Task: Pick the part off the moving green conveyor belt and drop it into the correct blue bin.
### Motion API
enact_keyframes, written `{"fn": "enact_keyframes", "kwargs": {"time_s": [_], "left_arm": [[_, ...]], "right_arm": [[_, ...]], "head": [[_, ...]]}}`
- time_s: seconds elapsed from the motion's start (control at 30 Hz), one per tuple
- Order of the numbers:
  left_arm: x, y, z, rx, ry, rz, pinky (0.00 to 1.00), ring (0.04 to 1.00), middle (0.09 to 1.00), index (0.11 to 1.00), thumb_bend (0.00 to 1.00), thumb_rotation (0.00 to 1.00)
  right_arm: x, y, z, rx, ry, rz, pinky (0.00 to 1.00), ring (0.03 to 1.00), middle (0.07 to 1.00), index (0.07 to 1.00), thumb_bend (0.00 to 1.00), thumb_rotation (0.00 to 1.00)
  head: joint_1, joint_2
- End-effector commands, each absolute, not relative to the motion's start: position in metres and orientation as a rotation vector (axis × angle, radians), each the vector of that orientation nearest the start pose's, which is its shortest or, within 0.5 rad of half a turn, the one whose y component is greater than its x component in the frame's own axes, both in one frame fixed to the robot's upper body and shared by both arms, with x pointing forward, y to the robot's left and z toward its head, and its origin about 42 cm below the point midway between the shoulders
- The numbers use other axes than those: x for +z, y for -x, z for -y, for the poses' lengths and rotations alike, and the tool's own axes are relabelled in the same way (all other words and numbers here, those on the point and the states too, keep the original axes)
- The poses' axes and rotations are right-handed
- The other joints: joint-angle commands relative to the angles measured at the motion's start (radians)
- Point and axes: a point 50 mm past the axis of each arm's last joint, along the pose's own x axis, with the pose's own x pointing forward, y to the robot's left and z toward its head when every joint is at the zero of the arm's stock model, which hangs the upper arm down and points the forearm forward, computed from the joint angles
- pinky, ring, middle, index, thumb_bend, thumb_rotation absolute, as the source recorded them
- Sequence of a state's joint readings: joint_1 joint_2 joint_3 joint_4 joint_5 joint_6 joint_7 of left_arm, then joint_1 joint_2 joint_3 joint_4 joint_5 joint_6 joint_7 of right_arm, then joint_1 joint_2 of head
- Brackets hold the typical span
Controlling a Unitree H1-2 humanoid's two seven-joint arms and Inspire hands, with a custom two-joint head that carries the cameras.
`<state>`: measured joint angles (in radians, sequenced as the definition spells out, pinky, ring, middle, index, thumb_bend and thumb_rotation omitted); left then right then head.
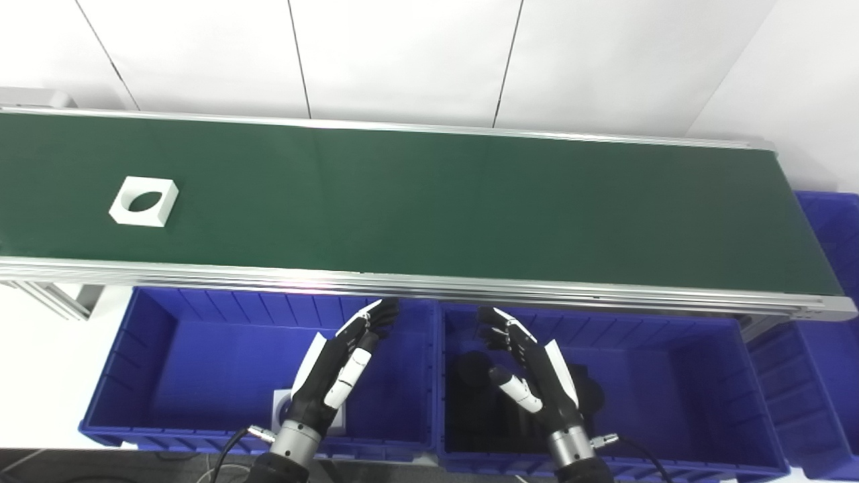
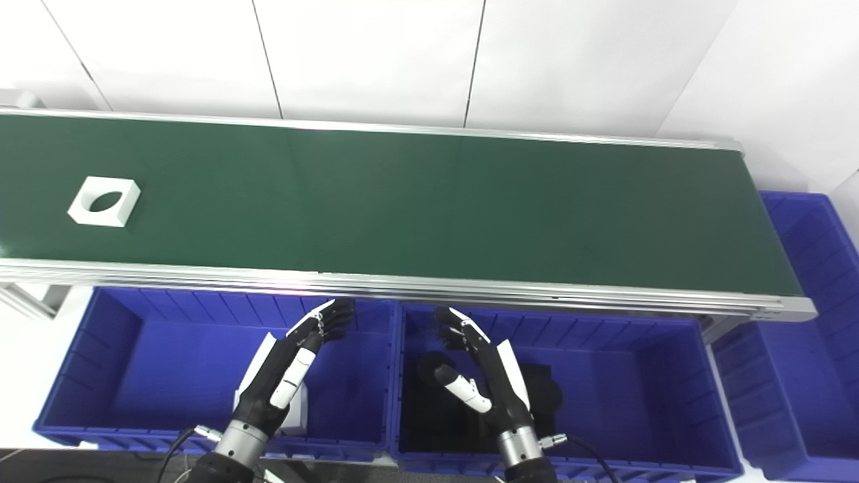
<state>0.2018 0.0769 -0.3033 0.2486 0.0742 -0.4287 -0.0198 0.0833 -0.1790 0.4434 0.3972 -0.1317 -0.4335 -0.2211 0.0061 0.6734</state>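
Note:
A white square part with a round hole [image 1: 143, 200] lies flat on the green conveyor belt [image 1: 429, 201] at its far left. My left hand [image 1: 342, 365] hovers open over the left blue bin [image 1: 134, 362], near its right wall. My right hand [image 1: 530, 362] hovers open over the middle blue bin [image 1: 671, 376], fingers apart, palm turned inward. Both hands sit just below the belt's near rail and hold nothing. The part is far to the left of both.
A white part [image 1: 285, 409] lies in the left bin, partly hidden by my left wrist. Black parts [image 1: 470, 382] lie in the middle bin under my right hand. A third blue bin [image 1: 832, 268] stands past the belt's right end. An aluminium rail [image 1: 429, 282] edges the belt.

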Motion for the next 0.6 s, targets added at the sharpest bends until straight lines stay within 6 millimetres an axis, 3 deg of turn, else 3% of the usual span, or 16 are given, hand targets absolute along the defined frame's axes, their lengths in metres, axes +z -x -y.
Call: {"fn": "enact_keyframes", "kwargs": {"time_s": [0.0,0.57], "left_arm": [[0.0155,-0.1890,-0.1645,-0.313,-0.086,0.044,0.83,0.862,0.860,0.856,0.50,1.00],[0.0153,-0.1891,-0.1659,-0.316,-0.085,0.043,0.83,0.857,0.856,0.854,0.51,1.00]], "right_arm": [[-0.0021,-0.2149,0.1813,0.266,0.250,0.031,0.73,0.783,0.837,0.842,0.93,0.93],[-0.0019,-0.2141,0.1791,0.264,0.240,0.030,0.73,0.785,0.834,0.840,0.93,0.93]], "head": [[0.001,0.000],[-0.003,-0.002]]}}
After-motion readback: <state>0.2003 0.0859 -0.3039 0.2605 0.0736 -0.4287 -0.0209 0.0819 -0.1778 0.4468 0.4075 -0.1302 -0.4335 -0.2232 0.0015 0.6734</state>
